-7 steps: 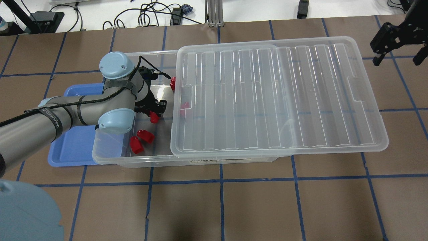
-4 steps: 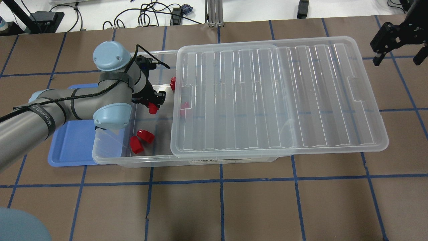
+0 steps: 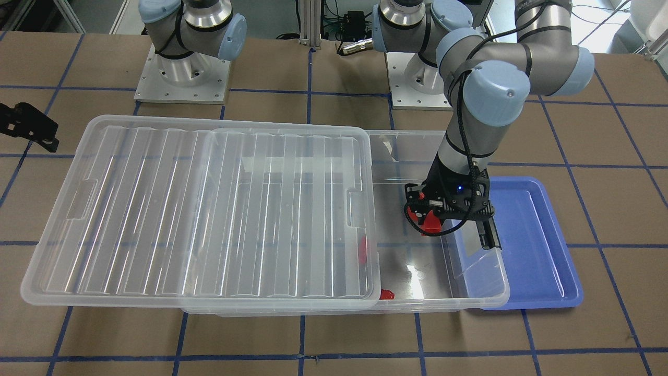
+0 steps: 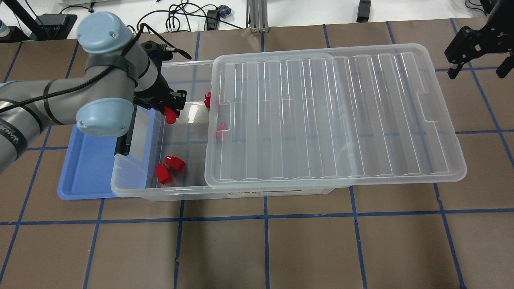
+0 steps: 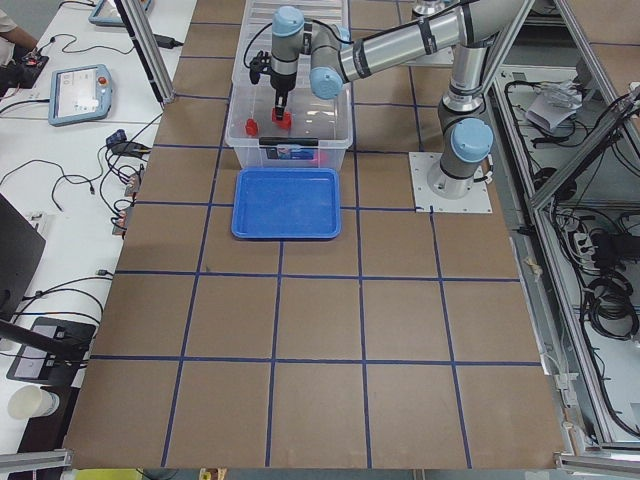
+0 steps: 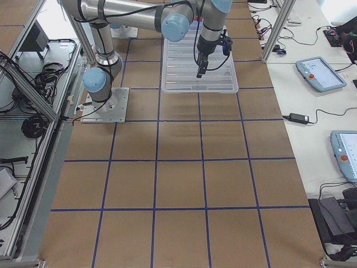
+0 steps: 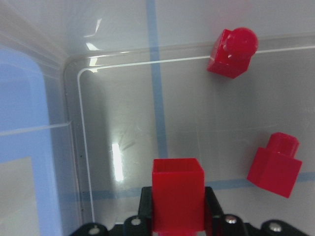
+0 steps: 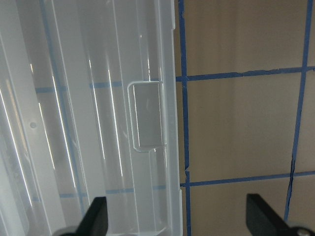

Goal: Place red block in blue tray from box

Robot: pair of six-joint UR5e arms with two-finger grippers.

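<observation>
1. The left gripper (image 4: 171, 113) is clenched on the red block (image 4: 170, 116). The wrist view shows the red block (image 7: 177, 194) pinched between both fingers.
2. The held block hangs over the uncovered end of the box (image 4: 241, 193), close to the short wall that faces the blue tray (image 4: 86, 172).
3. The blue tray lies flat on the table (image 4: 265, 249), just beside that short end of the box.
4. The clear lid (image 4: 333, 116) lies offset along the box. It covers most of the box and overhangs the far end.
5. Two loose red blocks (image 4: 175, 162) (image 4: 163, 173) lie together on the box floor near the front wall. Another (image 4: 207, 100) stands at the lid edge, and another (image 4: 220, 131) shows partly under the lid.
6. The right gripper (image 4: 478, 72) hovers past the lid's far corner, well apart from the left arm. Its fingers (image 8: 98, 216) are spread wide and hold nothing.
</observation>
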